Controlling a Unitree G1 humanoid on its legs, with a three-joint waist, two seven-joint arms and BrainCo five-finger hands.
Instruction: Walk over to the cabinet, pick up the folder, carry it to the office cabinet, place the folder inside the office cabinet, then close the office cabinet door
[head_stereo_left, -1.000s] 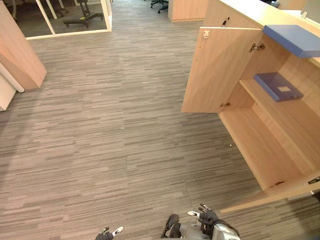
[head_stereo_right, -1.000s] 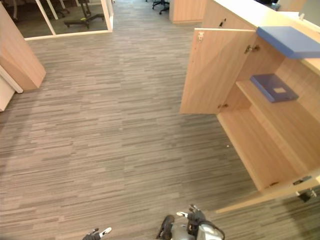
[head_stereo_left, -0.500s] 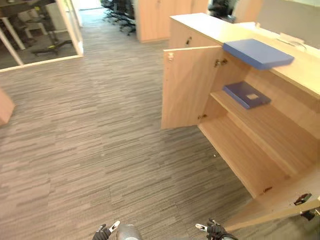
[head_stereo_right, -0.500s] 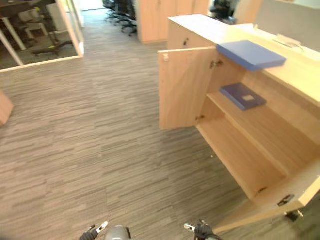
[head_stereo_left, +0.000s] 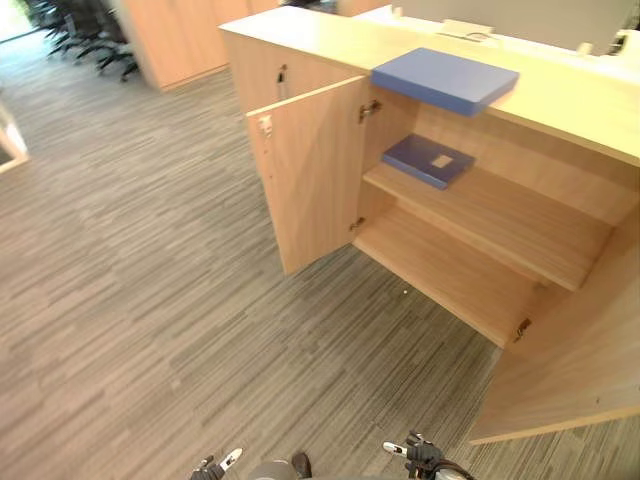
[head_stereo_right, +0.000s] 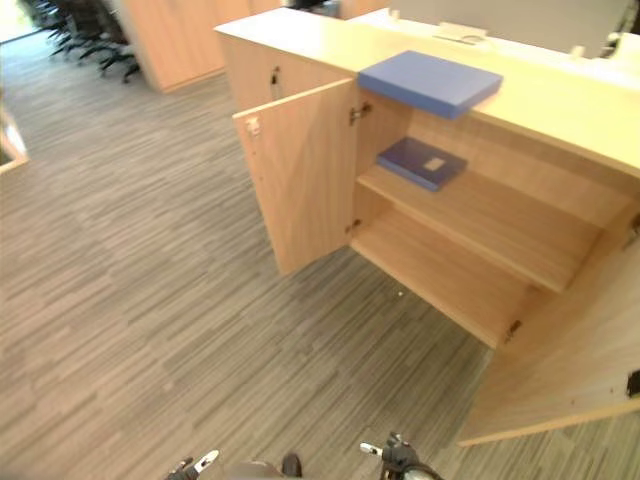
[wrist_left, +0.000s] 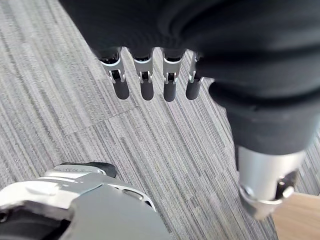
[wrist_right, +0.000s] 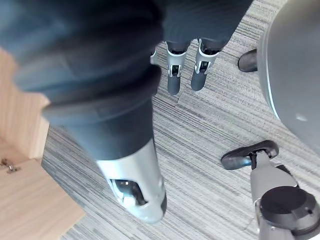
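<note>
We face grey striped carpet (head_stereo_left: 150, 300) and the office cabinet (head_stereo_left: 300, 40), its doors (head_stereo_left: 315, 170) swung wide. A blue folder (head_stereo_left: 445, 78) lies flat on the cabinet's top; a darker folder (head_stereo_left: 428, 160) lies on the upper shelf (head_stereo_left: 500, 215) inside. Our left hand (wrist_left: 146, 85) and right hand (wrist_right: 172, 77) hang over the carpet, fingers straight, holding nothing.

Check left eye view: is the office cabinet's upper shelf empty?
No, a dark blue folder lies flat on the upper shelf of the open office cabinet.
</note>
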